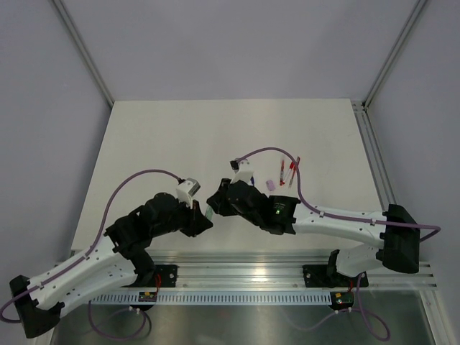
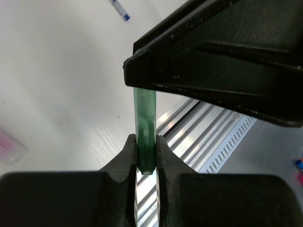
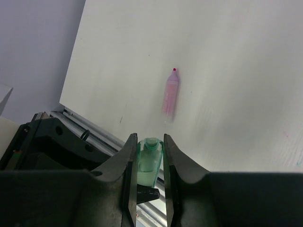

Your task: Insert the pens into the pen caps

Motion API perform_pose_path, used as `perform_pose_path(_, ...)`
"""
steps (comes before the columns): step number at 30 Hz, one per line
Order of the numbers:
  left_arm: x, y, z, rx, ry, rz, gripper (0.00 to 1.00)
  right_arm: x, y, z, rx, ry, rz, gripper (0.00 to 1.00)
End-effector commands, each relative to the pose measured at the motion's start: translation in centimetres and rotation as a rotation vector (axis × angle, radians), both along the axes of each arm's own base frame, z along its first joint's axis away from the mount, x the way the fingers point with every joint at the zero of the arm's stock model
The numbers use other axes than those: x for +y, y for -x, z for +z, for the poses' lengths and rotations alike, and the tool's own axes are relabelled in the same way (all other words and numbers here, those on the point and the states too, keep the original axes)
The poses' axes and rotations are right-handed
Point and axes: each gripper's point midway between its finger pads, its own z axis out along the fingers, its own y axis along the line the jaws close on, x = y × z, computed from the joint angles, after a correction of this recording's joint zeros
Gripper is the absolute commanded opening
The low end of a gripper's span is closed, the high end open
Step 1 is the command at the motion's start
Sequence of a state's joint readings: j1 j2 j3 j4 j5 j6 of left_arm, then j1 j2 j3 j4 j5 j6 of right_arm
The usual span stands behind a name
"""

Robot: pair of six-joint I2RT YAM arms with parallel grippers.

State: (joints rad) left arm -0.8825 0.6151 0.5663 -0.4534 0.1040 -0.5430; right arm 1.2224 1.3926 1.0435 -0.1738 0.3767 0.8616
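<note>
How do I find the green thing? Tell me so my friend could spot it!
Look at the front edge of the table, where the left gripper and right gripper meet. The green piece is pinched between them, up off the table. It is the only see-through green thing; the pink piece and red pens lie flat nearby.

Near the front edge of the bench [image 1: 180, 136], the left end effector [image 2: 145, 144] and right end effector [image 3: 150, 146] meet tip to tip, both gripping the pen cap [image 1: 208, 213] between them. Behind and right lies a second pen cap [image 1: 269, 185], with the pens [image 1: 287, 171] just beyond.
</note>
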Motion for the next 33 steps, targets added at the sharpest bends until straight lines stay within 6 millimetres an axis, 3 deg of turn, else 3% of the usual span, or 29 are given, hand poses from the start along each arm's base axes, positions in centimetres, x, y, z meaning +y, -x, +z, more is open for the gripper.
perform_pose_path(1,-1.5,-3.6,23.8,-0.554,0.573,0.083,0.0,-0.6,11.1,-10.1,0.293,0.235,0.301,0.0)
perform_pose_path(3,-2.0,-3.6,23.2,-0.534,0.561,0.065,0.0,-1.1,10.6,-10.0,0.271,0.256,0.283,0.0)
perform_pose_path(6,-2.4,-3.8,20.2,-0.476,0.527,0.068,0.0,-1.5,7.8,-8.0,0.21,0.239,0.218,0.0)
perform_pose_path(8,-2.8,-4.2,16.2,-0.405,0.478,0.082,0.04,-2.1,4.8,-6.8,0.177,0.224,0.164,0.0)
perform_pose_path(10,-2.9,-4.3,13.4,-0.343,0.465,0.099,0.16,-2.1,2.3,-5.4,0.147,0.202,0.138,0.0)
perform_pose_path(11,-3.0,-4.3,10.3,-0.297,0.425,0.104,0.2,-2.8,0.0,-5.1,0.143,0.195,0.091,0.0)
perform_pose_path(12,-3.0,-4.3,9.1,-0.275,0.419,0.108,0.25,-2.7,-1.3,-3.9,0.114,0.186,0.082,0.0)
perform_pose_path(13,-3.0,-4.2,8.0,-0.249,0.414,0.113,0.37,-2.6,-2.2,-4.0,0.117,0.189,0.079,0.0)
perform_pose_path(14,-3.0,-4.2,6.1,-0.221,0.385,0.118,0.42,-2.7,-3.1,-3.8,0.118,0.191,0.073,0.0)
perform_pose_path(17,-2.8,-4.3,3.4,-0.187,0.334,0.13,0.55,-2.5,-6.3,-2.9,0.107,0.183,0.052,0.0)
perform_pose_path(23,-2.1,-4.8,0.7,-0.165,0.264,0.171,0.71,-4.3,-11.4,-5.7,0.145,0.203,-0.003,0.0)
perform_pose_path(26,-1.2,-5.1,0.0,-0.159,0.228,0.217,0.72,-5.8,-13.9,-8.7,0.179,0.257,-0.027,0.0)
perform_pose_path(27,-0.3,-5.5,-0.9,-0.15,0.186,0.264,0.72,-5.9,-14.6,-9.2,0.174,0.274,-0.022,0.0)
perform_pose_path(28,0.2,-5.7,-0.7,-0.146,0.181,0.296,0.72,-6.2,-15.2,-10.9,0.197,0.31,-0.025,0.0)
perform_pose_path(29,1.2,-5.6,-2.1,-0.114,0.117,0.328,0.72,-6.9,-16.0,-11.7,0.21,0.331,-0.039,0.0)
perform_pose_path(33,4.9,-6.5,-3.4,-0.097,0.004,0.516,0.72,-7.2,-18.5,-13.4,0.202,0.411,-0.037,0.0)
